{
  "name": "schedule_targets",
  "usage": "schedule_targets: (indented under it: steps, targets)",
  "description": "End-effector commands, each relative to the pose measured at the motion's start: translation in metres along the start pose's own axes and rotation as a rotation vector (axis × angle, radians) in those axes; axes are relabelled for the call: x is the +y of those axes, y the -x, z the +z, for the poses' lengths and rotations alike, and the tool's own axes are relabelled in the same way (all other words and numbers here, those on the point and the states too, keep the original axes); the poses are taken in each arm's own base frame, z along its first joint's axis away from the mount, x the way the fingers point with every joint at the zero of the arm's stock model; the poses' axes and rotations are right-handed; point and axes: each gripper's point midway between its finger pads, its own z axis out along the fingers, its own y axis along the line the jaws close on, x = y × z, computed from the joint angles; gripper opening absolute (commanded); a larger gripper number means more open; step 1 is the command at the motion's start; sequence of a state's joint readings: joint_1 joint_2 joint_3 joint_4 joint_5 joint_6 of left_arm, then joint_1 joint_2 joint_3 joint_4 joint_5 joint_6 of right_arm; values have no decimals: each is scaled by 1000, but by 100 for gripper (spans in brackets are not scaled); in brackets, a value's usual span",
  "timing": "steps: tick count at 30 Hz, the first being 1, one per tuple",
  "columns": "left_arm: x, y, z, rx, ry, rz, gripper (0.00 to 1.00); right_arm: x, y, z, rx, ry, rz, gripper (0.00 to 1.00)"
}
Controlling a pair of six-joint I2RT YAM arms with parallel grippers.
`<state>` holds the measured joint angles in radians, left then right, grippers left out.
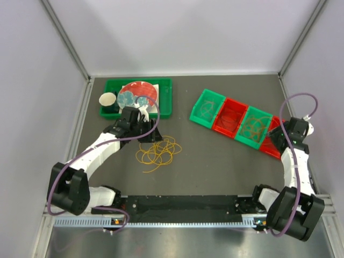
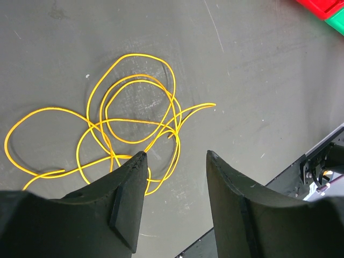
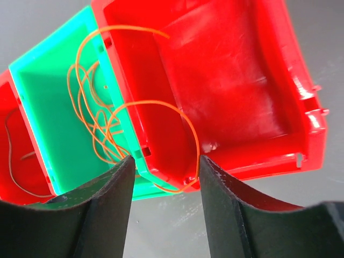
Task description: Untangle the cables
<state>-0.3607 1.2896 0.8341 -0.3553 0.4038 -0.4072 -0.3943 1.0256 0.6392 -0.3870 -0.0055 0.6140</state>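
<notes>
A tangle of yellow cable loops [image 1: 159, 151] lies on the grey table, large in the left wrist view [image 2: 129, 129]. My left gripper [image 1: 144, 124] is open and empty just above and behind it [image 2: 176, 156]. An orange cable [image 3: 107, 118] lies mostly in a green bin [image 3: 54, 123], with loops hanging over into the neighbouring red bin [image 3: 226, 80]. My right gripper [image 3: 164, 160] is open and empty at those bins' near edge; it also shows in the top view [image 1: 279, 137]. A thin dark cable [image 3: 13, 161] lies in another red bin.
Four small bins stand in a row, green [image 1: 208, 109], red [image 1: 229, 116], green [image 1: 255, 127], red [image 1: 270, 146]. A green tray [image 1: 166, 102] at the back left holds a red plate, a cup and small items. The black rail [image 1: 177, 207] runs along the near edge.
</notes>
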Motion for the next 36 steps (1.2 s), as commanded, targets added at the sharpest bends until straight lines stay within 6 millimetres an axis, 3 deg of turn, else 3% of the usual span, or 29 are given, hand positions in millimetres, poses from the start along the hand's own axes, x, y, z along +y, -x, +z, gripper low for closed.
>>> schedule_targets:
  steps: [1, 10, 12, 14, 15, 16, 21, 23, 24, 28, 32, 36]
  targets:
    - [-10, 17, -1, -49, -37, 20, 52, 3, 19, -7, -75, 25, 28, 51]
    - [-8, 16, -3, -48, -28, 24, 52, -12, 7, 14, -50, -9, 93, 47]
    - [-7, 16, -3, -45, -26, 24, 52, -11, 8, 16, -52, -9, 101, 40]
    - [-7, 16, -4, -46, -22, 27, 52, -8, 11, 15, -60, 0, 101, 17]
    - [-8, 17, -3, -48, -23, 29, 52, -4, 16, 13, -72, 15, 100, 5]
    - [-8, 17, -4, -49, -23, 30, 52, -2, 17, 11, -72, 24, 100, 0]
    - [-8, 18, -4, -52, -21, 29, 52, 41, 39, -15, -105, 185, 86, 0]
    - [-9, 19, -3, -53, -29, 26, 52, 54, 39, -16, -95, 209, 68, 0]
    - [-9, 18, -2, -52, -30, 23, 52, 70, 38, -19, -89, 239, 36, 0]
    - [-8, 18, -1, -49, -27, 21, 52, 91, 21, 4, -31, 196, -48, 0]
    - [-6, 17, -2, -51, -16, 26, 52, 90, 8, 44, 33, 88, -94, 0]
    - [-6, 17, -2, -49, -13, 24, 52, 98, 14, 64, 47, 18, -145, 0]
